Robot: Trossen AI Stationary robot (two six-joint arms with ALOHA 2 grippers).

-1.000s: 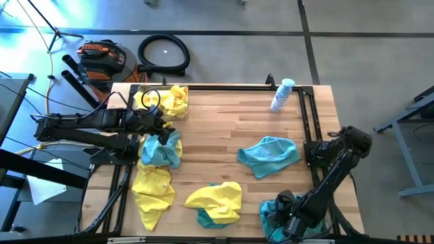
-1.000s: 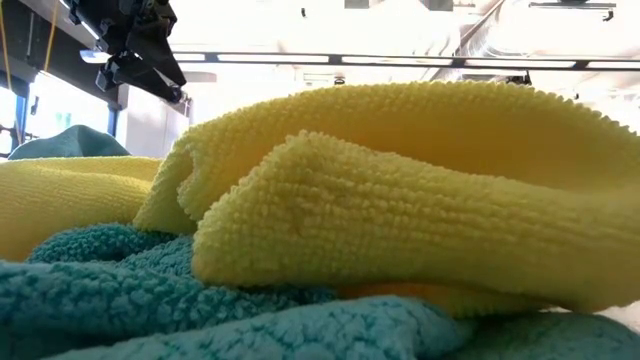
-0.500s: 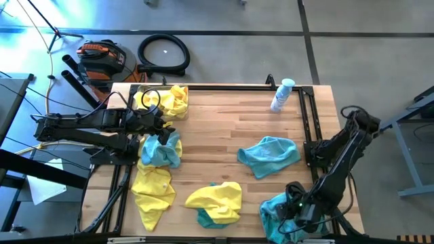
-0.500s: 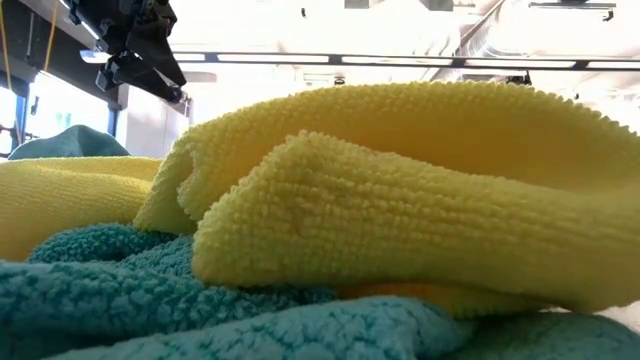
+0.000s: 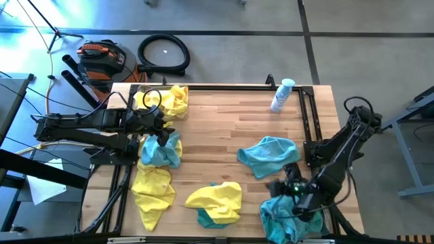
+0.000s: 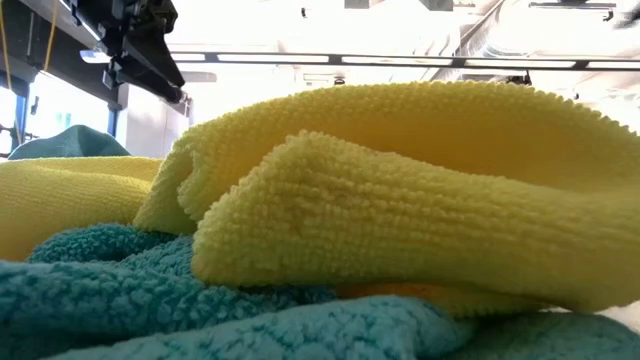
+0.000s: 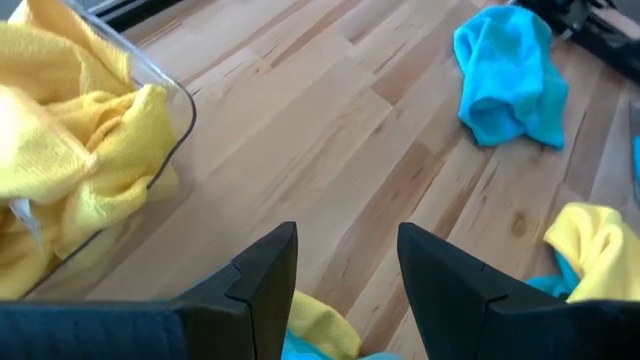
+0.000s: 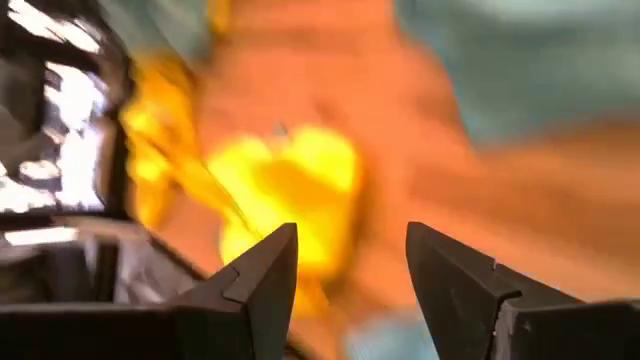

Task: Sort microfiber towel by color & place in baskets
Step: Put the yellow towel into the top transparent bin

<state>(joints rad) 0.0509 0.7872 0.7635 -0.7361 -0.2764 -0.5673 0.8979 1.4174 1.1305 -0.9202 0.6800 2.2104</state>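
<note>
Yellow towels [image 5: 168, 100] fill the clear basket [image 7: 185, 105] at the table's far left corner. Teal towels [image 5: 288, 217] lie heaped in the basket at the near right corner. Loose on the table lie a teal towel [image 5: 161, 152], a yellow towel [image 5: 152, 193], a yellow towel on top of a teal one [image 5: 215, 202] and a spread teal towel [image 5: 268, 156]. My left gripper [image 7: 345, 260] hangs open above the left teal towel, holding nothing. My right gripper [image 8: 350, 270] hovers open and holding nothing above the far left edge of the teal heap [image 5: 277, 184].
A white-and-blue spray bottle [image 5: 281, 95] lies at the far right. Bare wood runs across the table's middle [image 5: 224, 129]. The low view is filled by a folded yellow towel [image 6: 400, 200] lying on a teal one [image 6: 150, 300]. A black frame rail [image 5: 308, 129] lines the right side.
My right gripper has risen out of the near right basket and swung toward the table's far edge and left, turning as it went. The teal towels have stayed heaped in the basket.
</note>
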